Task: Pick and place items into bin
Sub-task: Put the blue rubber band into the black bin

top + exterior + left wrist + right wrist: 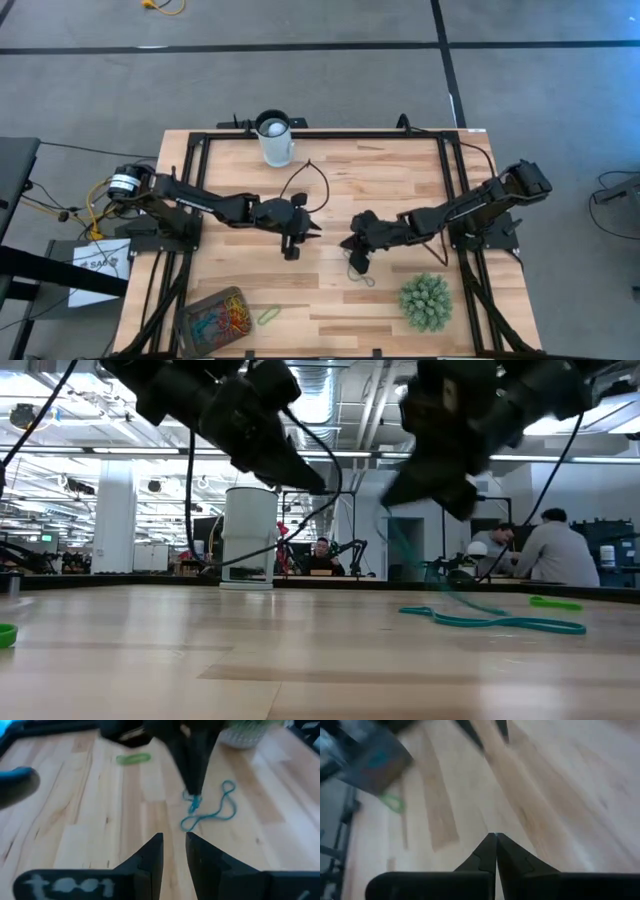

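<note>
Below the right gripper [347,243], whose fingers are pressed together, a teal cord [210,812] dangles onto the bench [380,190]; left gripper [315,231] slightly spread.

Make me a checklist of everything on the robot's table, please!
Surface: light wooden table, dark frame round it.
Job's things: bin at the near left corner, holding coloured bands; green band lying beside it; teal cord pinched at one end by the right claw.
Clutter: white cup, spiky green plant ball.
Claws: right shut on the cord; left claw slightly open, empty.
Cables: black cable looping above the table.
Surroundings: people seated behind.
</note>
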Tool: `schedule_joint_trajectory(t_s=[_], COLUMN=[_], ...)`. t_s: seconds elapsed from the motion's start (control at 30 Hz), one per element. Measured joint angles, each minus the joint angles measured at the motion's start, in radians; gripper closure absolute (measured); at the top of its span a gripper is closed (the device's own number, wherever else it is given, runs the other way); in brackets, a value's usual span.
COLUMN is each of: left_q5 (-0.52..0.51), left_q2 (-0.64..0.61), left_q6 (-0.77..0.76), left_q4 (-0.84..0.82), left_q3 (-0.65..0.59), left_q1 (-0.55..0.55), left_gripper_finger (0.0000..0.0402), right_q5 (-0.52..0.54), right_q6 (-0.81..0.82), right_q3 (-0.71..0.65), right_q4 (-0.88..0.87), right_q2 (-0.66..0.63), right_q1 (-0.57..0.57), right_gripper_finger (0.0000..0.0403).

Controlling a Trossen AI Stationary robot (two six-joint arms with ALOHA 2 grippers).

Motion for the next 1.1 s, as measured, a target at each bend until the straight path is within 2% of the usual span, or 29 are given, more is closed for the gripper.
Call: schedule_joint_trajectory(t_s=[0.23, 0.47, 0.73, 1.1], left_q5=[0.001, -0.002, -0.121, -0.131], left_q2=[0.000, -0.001, -0.001, -0.003], left_q6=[0.020, 0.021, 0.024, 0.013], left_q4=[0.085, 0.103, 0.087, 0.046], left_q3=[0.000, 0.000, 0.000, 0.002], left_q1=[-0.043, -0.062, -0.061, -0.061], left_gripper_finger=[0.0329, 0.0329, 0.0329, 0.0329], right_q5=[0.031, 0.049, 0.023, 0.029], right_q6=[-0.102, -0.151, -0.176, -0.202], right_q3=[0.005, 0.024, 0.065, 0.065], right_q4=[0.222, 0.217, 0.222, 0.223], right_q2=[0.035, 0.078, 0.114, 0.103], right_q1=[-0.039, -0.082, -0.079, -0.083], right_gripper_finger=[0.0402, 0.0402, 0.0403, 0.0403])
